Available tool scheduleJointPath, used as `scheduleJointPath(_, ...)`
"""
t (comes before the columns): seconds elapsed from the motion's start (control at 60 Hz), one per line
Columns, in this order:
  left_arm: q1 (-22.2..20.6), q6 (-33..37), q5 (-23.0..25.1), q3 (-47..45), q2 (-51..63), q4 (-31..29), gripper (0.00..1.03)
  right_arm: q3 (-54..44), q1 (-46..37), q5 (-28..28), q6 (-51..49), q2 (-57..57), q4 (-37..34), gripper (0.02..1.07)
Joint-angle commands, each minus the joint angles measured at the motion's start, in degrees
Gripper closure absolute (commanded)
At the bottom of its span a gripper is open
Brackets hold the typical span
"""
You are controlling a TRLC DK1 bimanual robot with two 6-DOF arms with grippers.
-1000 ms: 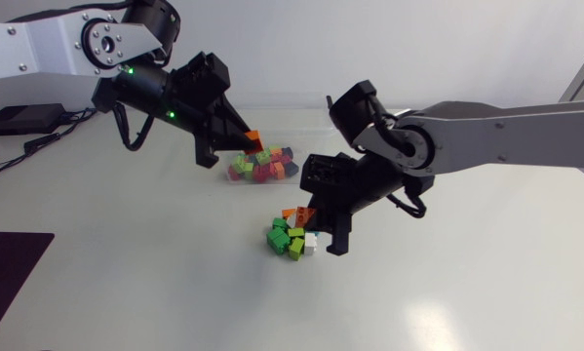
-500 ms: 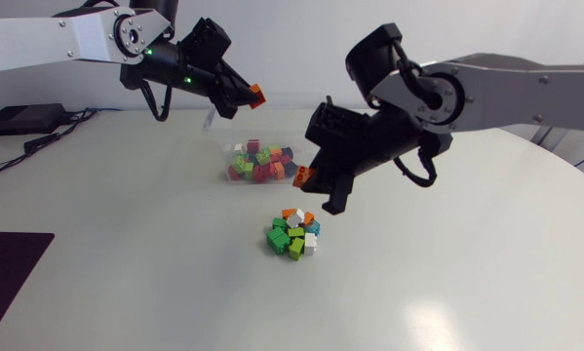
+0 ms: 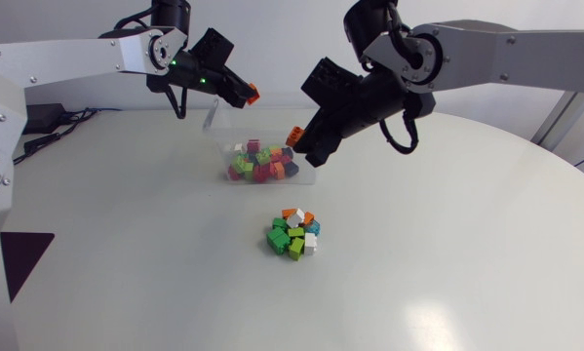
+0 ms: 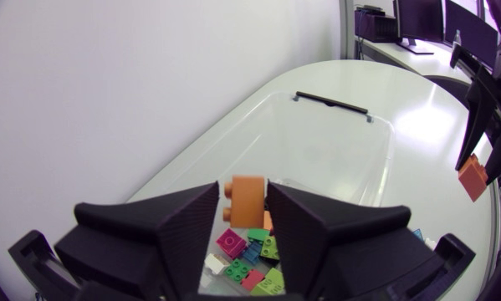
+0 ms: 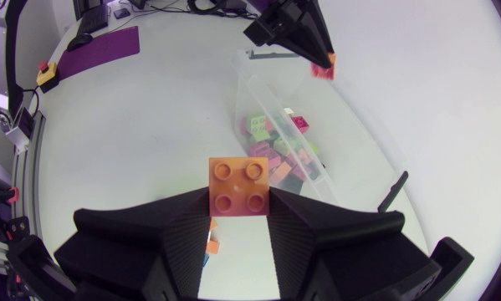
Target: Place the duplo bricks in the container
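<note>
My left arm (image 3: 77,58) comes in high over the far left end of the clear plastic container (image 3: 216,117). Its jaws are clamped on a small orange duplo brick (image 3: 253,94), one broad finger on each side, as the left wrist view shows plainly (image 4: 248,199). My right arm (image 3: 506,49) reaches across to the container's right end, and its jaws pinch a second orange duplo brick with four studs (image 5: 238,186), held above the rim there (image 3: 294,136).

The container sits on the white round tabletop (image 3: 447,263) and already holds a jumble of pink, green, red and dark bricks (image 3: 260,162). Nearer to me, well apart from it, lies a loose heap of green, white, orange and teal bricks (image 3: 293,234) (nothing touches it).

Both black wedge heads crowd the same box from opposite ends, and the right one covers the container's right corner in the head view. A dark purple mat (image 3: 23,258) lies at the tabletop's left side, cut off by my left arm's base. In the right wrist view a scrap of orange (image 5: 210,243) shows low between the fingers; I cannot tell what it belongs to. The container's clear walls are hard to trace against the pale tabletop.
</note>
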Motion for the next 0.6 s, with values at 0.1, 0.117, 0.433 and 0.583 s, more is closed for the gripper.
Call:
scheduleJointPath(0.1,0.5,-1.0,-0.5,-0.6,-2.6,0.7,0.05,6.7,-1.5,-0.3,3.3,6.0,1.1,0.86)
scheduleJointPath(0.117,0.5,-0.9,-0.5,-1.4,-3.5,0.7,0.05,7.3,-1.7,-0.4,3.5,6.6,1.2,0.86)
scheduleJointPath(0.433,0.4,1.7,4.3,-21.1,-21.5,4.9,0.06,16.8,-3.6,-0.4,5.4,14.8,1.6,0.86)
scheduleJointPath(0.583,-0.8,6.3,6.4,-28.4,-26.8,2.6,0.06,21.8,-4.1,-0.4,6.2,18.3,1.6,0.86)
